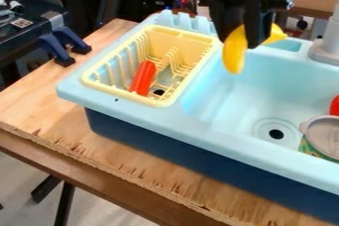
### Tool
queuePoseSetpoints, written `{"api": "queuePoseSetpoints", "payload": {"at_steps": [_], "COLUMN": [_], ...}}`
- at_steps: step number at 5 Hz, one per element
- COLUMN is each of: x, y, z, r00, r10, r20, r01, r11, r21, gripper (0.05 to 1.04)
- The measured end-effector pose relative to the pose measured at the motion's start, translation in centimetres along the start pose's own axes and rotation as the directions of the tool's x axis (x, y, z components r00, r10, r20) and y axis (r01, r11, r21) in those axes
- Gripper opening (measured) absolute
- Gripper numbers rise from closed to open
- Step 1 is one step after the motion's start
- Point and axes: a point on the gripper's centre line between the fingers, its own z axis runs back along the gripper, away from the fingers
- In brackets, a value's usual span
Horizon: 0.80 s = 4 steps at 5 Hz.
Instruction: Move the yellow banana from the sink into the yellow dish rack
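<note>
We list: one yellow banana [235, 54], clamped in the black gripper [252, 43] above the pale blue sink [228, 113], between the yellow rack [159, 102] and the grey tap [328, 46]. We also record one orange-red object [142, 78] enclosed by the rack's walls, and a grey-topped container [327, 137] near the drain [276, 134], beside a red item [335, 105].

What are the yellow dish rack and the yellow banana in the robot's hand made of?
The pale yellow slatted dish rack looks like smooth, slightly shiny plastic: its thin bars and rounded rim seem molded in one piece. The bright yellow curved banana in the robot's black hand looks smooth too, probably toy plastic, but a real peel isn't ruled out.
</note>
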Motion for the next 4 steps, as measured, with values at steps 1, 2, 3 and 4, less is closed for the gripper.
{"api": "queuePoseSetpoints", "payload": {"at_steps": [1, 2, 3, 4], "x": [-0.6, -1.0, -1.9, -3.0], "y": [3.3, 6.3, 8.6, 10.3], "z": [0.5, 0.3, -0.6, -1.8], "r00": [0.996, 0.986, 0.973, 0.961], "r10": [0.083, 0.165, 0.230, 0.275], "r20": [-0.033, -0.015, -0.020, -0.027], "r01": [-0.082, -0.165, -0.229, -0.273], "r11": [0.996, 0.986, 0.973, 0.960], "r21": [0.030, 0.028, 0.035, 0.061], "gripper": [0.533, 0.533, 0.533, 0.533]}}
